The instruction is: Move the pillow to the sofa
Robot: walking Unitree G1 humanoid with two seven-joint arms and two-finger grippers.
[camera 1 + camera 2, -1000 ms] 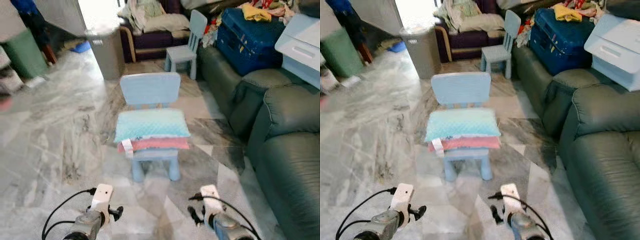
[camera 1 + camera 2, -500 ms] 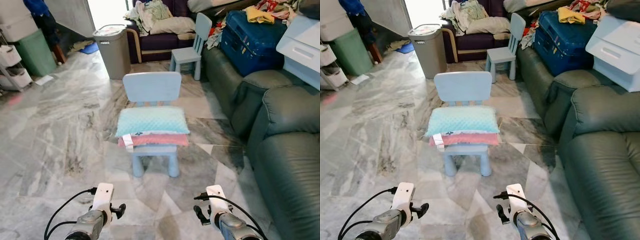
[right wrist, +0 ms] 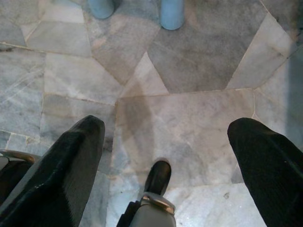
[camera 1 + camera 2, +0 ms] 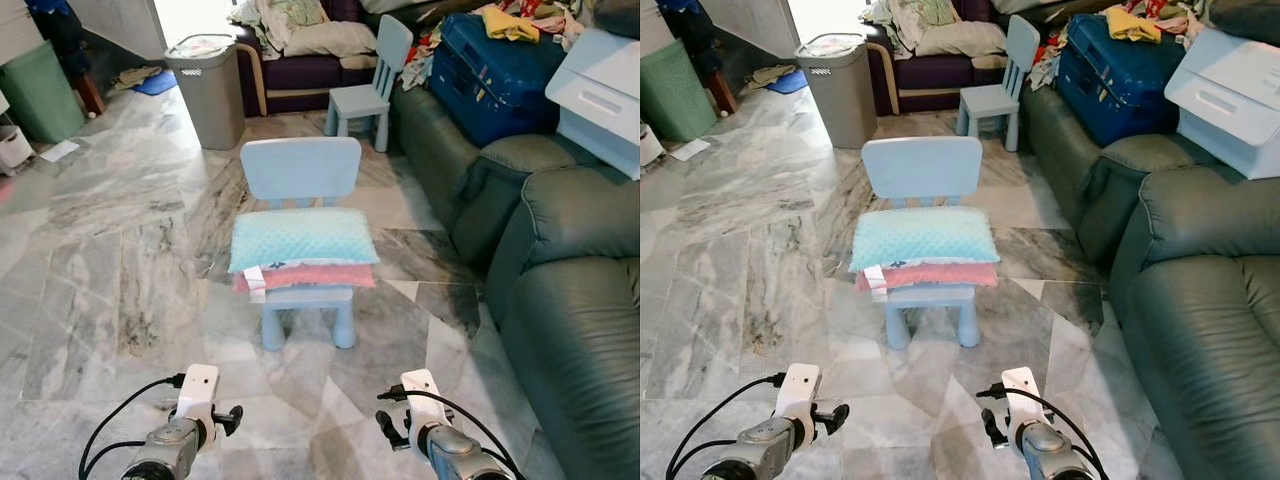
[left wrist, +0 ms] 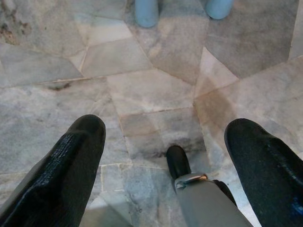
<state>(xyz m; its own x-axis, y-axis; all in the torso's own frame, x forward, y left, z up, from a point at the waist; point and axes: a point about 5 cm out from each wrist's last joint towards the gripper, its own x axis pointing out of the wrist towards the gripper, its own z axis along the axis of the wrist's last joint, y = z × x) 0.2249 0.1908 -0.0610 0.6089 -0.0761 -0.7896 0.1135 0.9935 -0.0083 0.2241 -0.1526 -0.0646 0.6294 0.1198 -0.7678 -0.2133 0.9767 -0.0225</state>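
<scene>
The light blue pillow (image 4: pixel 303 238) lies on a pink cushion (image 4: pixel 310 275) on the seat of a small blue chair (image 4: pixel 301 200), with the grey-green sofa (image 4: pixel 560 300) to its right. Over the marble floor (image 4: pixel 120 250) near the chair's legs, the left claw (image 5: pixel 161 156) and right claw (image 3: pixel 163 156) both hang spread and empty.

Turquoise dotted pillow (image 4: pixel 302 239), pink pillow (image 4: pixel 310 276) beneath, pale-blue chair (image 4: pixel 300 170).
</scene>
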